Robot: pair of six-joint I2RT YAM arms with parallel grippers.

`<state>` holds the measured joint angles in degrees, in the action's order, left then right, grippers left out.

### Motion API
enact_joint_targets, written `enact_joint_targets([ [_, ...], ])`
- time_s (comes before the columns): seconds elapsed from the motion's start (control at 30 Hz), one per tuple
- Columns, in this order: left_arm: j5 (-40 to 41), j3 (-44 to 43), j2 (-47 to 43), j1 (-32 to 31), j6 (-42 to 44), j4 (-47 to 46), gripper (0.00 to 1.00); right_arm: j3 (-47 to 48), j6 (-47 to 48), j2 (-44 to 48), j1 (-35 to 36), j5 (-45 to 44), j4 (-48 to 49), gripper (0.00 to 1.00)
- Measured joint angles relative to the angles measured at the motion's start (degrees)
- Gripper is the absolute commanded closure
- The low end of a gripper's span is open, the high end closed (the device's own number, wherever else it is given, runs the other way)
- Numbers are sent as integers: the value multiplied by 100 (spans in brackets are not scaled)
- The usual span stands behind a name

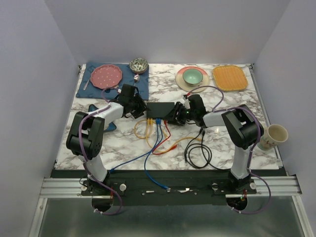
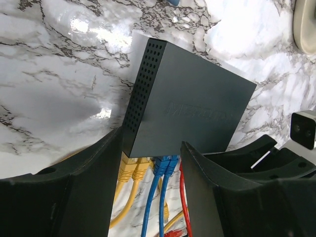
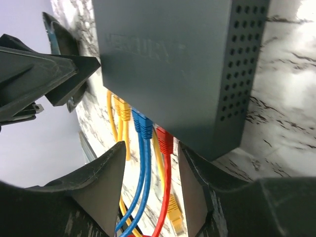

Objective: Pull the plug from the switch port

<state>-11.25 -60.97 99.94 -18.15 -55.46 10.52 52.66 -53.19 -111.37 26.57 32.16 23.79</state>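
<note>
Two-handing the switch [image 1: 160, 109] right now, basically. Sitting about mid-table [image 1: 227, 148], flat on the marble, pointing its port edge at the arm bases and trailing cables toward the near side. Counting five plugs in the row: two yellow plugs [image 2: 134, 170], two blue plugs [image 2: 165, 165], one red plug [image 3: 165, 140].

Flanking it on the left with the left hand [image 2: 150, 140]: fingers spread partway, straddling the near-left corner and bracketing the yellows and blues. Not seeing a clear clamp on anything there. Guessing at a bracing job, keeping the box from sliding during the yank.

Flanking it on the other side with the right hand [image 3: 152, 147]: fingers also parted, sitting either side of the blue pair and the red one, leaving slivers of gap on both sides, so not holding anything yet. Reading that as lining up on the red plug, or maybe a blue, honestly not able to tell which. Probably needing to narrow onto one plug, pinching down on any latch, then pulling straight back toward the bases.

Squinting at the lid for a brand: raised tone-on-tone logo [image 3: 140, 47] looking like MERCURY, sharpest from the right wrist, just a smear from the left. Not finding any port numbers or other labels.
</note>
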Motion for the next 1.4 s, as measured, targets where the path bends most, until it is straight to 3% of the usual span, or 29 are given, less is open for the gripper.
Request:
enact_joint_targets([
  [0.37,-170,175,210,-13,-28,-57,40,-2,-518,-308,31,-52,417,50],
  [0.8,-240,184,219,-35,-28,-125,40,-313,-1353,-579,39,-339,1408,72],
  [0.97,-243,221,219,-63,-28,-168,40,-385,-1626,-748,39,-354,1853,73],
  [1.1,-240,278,219,-101,-26,-247,40,-540,-1893,-835,39,-407,2317,67],
  [1.23,-240,345,219,-109,-28,-348,40,-647,-2199,-951,39,-446,2793,66],
  [1.4,-238,411,219,-111,-28,-431,40,-667,-2441,-1082,39,-470,3038,74],
])
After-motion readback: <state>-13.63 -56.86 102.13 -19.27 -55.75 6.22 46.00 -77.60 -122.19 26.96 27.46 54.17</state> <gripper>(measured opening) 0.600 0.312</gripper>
